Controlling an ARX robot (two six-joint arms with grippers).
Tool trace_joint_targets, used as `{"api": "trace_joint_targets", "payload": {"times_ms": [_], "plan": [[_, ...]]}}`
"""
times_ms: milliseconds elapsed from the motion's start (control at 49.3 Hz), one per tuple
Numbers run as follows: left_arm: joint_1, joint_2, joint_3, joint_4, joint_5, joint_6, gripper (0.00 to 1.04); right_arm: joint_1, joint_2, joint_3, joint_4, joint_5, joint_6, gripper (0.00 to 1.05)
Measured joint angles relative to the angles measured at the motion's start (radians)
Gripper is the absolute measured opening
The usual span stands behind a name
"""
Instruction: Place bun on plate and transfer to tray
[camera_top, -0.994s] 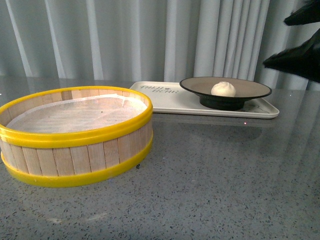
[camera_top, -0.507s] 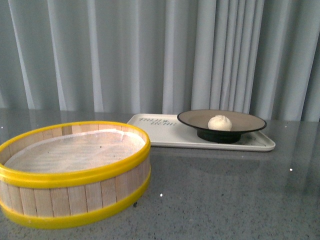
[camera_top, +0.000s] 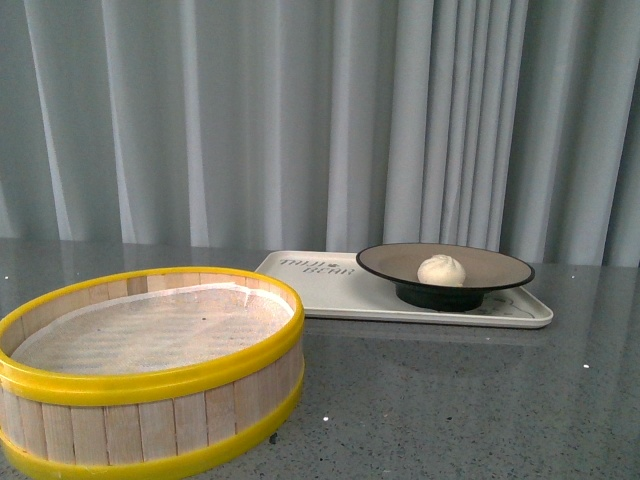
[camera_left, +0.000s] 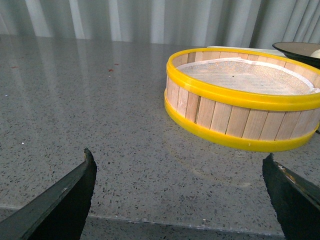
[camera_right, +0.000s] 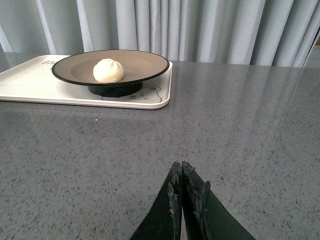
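Note:
The off-white bun (camera_top: 441, 269) sits in the black-rimmed plate (camera_top: 500, 261), which stands on the right half of the cream-white tray (camera_top: 325, 285) at the back of the grey table. In the right wrist view the bun (camera_right: 108, 70), the plate (camera_right: 150, 62) and the tray (camera_right: 30, 82) lie well ahead of my right gripper (camera_right: 180, 167), which is shut and empty over bare table. My left gripper (camera_left: 177, 160) is open and empty over the table's near edge, short of the steamer basket. Neither gripper shows in the front view.
A yellow-rimmed wooden steamer basket (camera_top: 150, 385) with white liner paper stands at the front left; it also shows in the left wrist view (camera_left: 240, 115). Grey curtains (camera_top: 300, 120) hang behind the table. The table's front edge (camera_left: 175, 222) runs under my left gripper.
The right arm's dark shape at the upper right of the front view has left the picture. The front view has shifted, so the basket, tray and plate sit lower in it.

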Motion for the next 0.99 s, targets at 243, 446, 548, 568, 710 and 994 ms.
{"api": "trace_joint_targets", "payload": {"times_ms": [243,446,548,568,710,994], "plan": [[0.000,0.000,0.000,0.000,0.000,0.000,0.98,0.000,-0.141,-0.099,-0.040,0.001,0.002,0.02],[0.000,0.000,0.000,0.000,0.000,0.000,0.98,0.000,-0.266,-0.154,-0.113,0.001,0.002,0.02],[0.000,0.000,0.000,0.000,0.000,0.000,0.98,0.000,-0.334,-0.173,-0.159,0.001,0.002,0.02],[0.000,0.000,0.000,0.000,0.000,0.000,0.98,0.000,-0.351,-0.178,-0.171,0.001,0.002,0.02],[0.000,0.000,0.000,0.000,0.000,0.000,0.98,0.000,-0.413,-0.227,-0.183,0.001,0.002,0.02],[0.000,0.000,0.000,0.000,0.000,0.000,0.98,0.000,-0.594,-0.227,-0.352,0.001,0.002,0.02]]}}
